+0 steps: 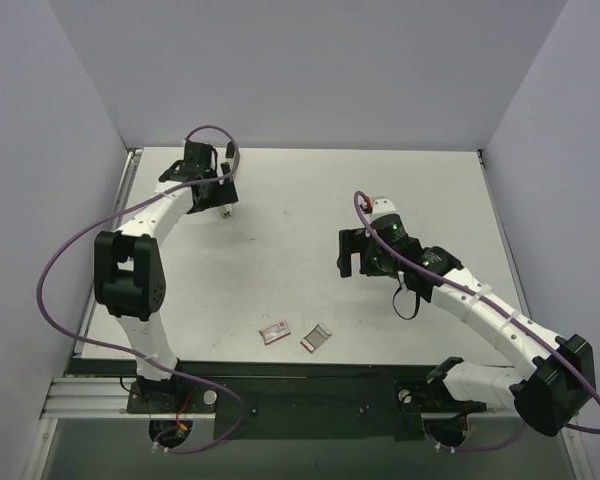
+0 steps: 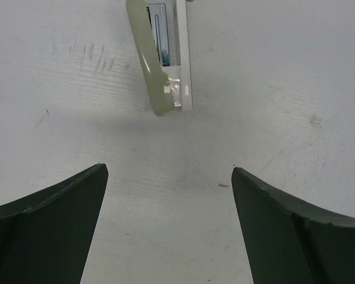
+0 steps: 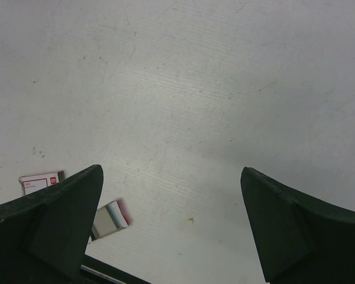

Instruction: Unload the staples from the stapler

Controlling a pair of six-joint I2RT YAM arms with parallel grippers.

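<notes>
Pale grey walls close in a white table (image 1: 310, 190) in the top view. The left gripper (image 1: 218, 192) is stretched out toward the far left corner. The small pale thing just beside its tip is the stapler (image 1: 226, 209), too small here to show any detail. The right gripper (image 1: 358, 262) hangs over bare table right of centre, well apart from the stapler. Near the front edge lie a red-and-white box (image 1: 275, 331) and, just beside it, a grey box (image 1: 316, 337).

From the left wrist, the stapler lies on the table at the top of the picture, ahead of the gripper. It has a cream cover on one side, a white part on the other and a bright metal channel between them. The dark fingers (image 2: 59, 207) are spread wide with nothing between them, and they do not touch the stapler. I cannot tell whether staples sit in the channel.

From the right wrist, the fingers (image 3: 296, 225) are also spread wide and hold nothing, with only bare table between them. The two boxes show at lower left, partly behind one finger.

The task looks barely begun. No loose staples show in any view, and neither gripper has hold of the stapler. Grasping it, opening the channel and getting the staples out all seem yet to do.
</notes>
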